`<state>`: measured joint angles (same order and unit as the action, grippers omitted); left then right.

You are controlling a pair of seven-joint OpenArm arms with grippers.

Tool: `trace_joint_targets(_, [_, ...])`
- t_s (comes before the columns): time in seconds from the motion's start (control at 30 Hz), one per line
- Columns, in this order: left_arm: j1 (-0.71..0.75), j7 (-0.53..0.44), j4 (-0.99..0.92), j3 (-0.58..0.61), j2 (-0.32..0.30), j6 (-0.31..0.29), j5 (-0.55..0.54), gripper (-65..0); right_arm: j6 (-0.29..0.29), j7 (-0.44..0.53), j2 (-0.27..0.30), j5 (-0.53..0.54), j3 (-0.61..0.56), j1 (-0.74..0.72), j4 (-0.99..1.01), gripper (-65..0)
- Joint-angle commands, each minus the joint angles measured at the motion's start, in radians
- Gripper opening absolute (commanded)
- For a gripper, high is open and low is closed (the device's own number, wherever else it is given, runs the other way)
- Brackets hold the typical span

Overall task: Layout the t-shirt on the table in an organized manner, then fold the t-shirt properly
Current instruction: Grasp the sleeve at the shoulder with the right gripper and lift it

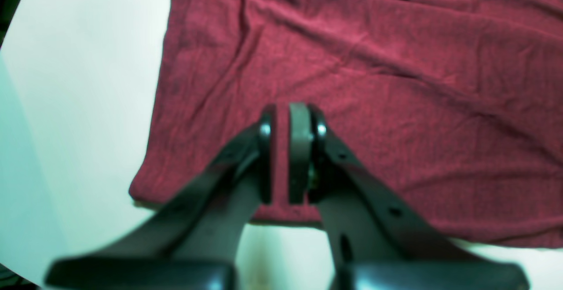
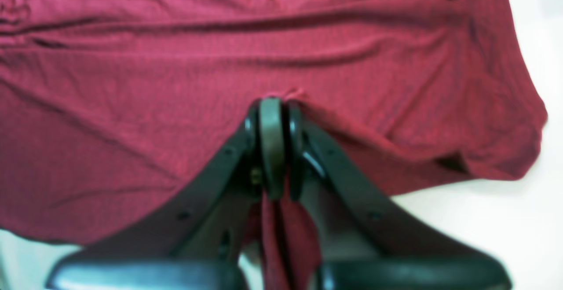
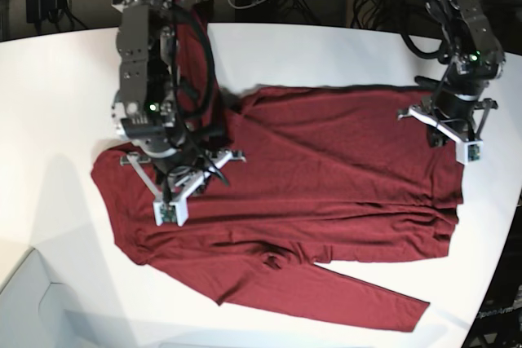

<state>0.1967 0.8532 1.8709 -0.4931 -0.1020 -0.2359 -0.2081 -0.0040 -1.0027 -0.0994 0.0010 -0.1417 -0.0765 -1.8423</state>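
The maroon t-shirt lies spread on the white tabletop. Right end effector pinches its fabric at 9 o'clock; left end effector is closed, empty, at 3 o'clock.

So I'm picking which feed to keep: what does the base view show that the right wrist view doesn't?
Only the base view shows the whole t-shirt with one long sleeve stretched toward the table's near edge, plus both arms. Only the right wrist view shows the right claw shut on a pinched-up fold of fabric. Both show wrinkled maroon cloth lying on white tabletop.
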Motion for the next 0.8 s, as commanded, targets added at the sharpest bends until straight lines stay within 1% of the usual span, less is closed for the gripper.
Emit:
trace_joint_targets(0.0, [0.002, -0.022, 0.031, -0.002, -0.008, 0.002, -0.006, -59.8, -0.003, 0.018, -0.006, 0.006, -0.011, -0.041, 0.013, -65.0])
trace_joint_targets(0.17, [0.016, -0.022, 0.054, -0.002, -0.008, 0.002, -0.006, -59.8, -0.003, 0.018, -0.006, 0.006, -0.017, -0.142, 0.155, -65.0])
trace_joint_targets(0.27, [0.017, -0.022, 0.054, -0.002, -0.008, 0.002, -0.006, -59.8, -0.003, 0.005, -0.001, 0.006, -0.017, -0.174, 0.204, -64.2])
trace_joint_targets(0.3, [0.025, -0.022, 0.054, -0.002, -0.008, 0.002, -0.006, -59.8, -0.001, -0.011, 0.013, 0.006, -0.017, -0.179, 0.204, -61.3])
trace_joint_targets(0.37, [0.03, -0.022, 0.052, -0.002, -0.008, 0.002, -0.006, -59.8, -0.001, -0.041, 0.023, 0.006, -0.017, -0.181, 0.201, -53.4])
trace_joint_targets(0.43, [0.028, -0.022, 0.046, -0.002, -0.008, 0.002, -0.006, -59.8, -0.001, -0.063, 0.03, 0.006, -0.017, -0.181, 0.194, -43.7])
trace_joint_targets(0.5, [0.027, -0.022, 0.046, 0.001, -0.008, 0.002, -0.006, -59.8, -0.001, -0.074, 0.043, 0.006, -0.008, -0.17, 0.155, -37.4])
trace_joint_targets(0.57, [0.022, -0.022, 0.046, 0.004, -0.008, 0.002, -0.006, -59.8, -0.001, -0.075, 0.065, 0.006, -0.008, -0.125, 0.082, -34.0])
trace_joint_targets(0.7, [0.02, -0.022, 0.046, 0.004, -0.008, 0.002, -0.006, -59.8, -0.001, -0.078, 0.097, 0.004, -0.005, 0.03, -0.129, -34.0])
trace_joint_targets(0.77, [0.02, -0.022, 0.046, 0.004, -0.008, 0.002, -0.006, -59.8, -0.001, -0.086, 0.105, 0.004, -0.005, 0.113, -0.182, -34.0])
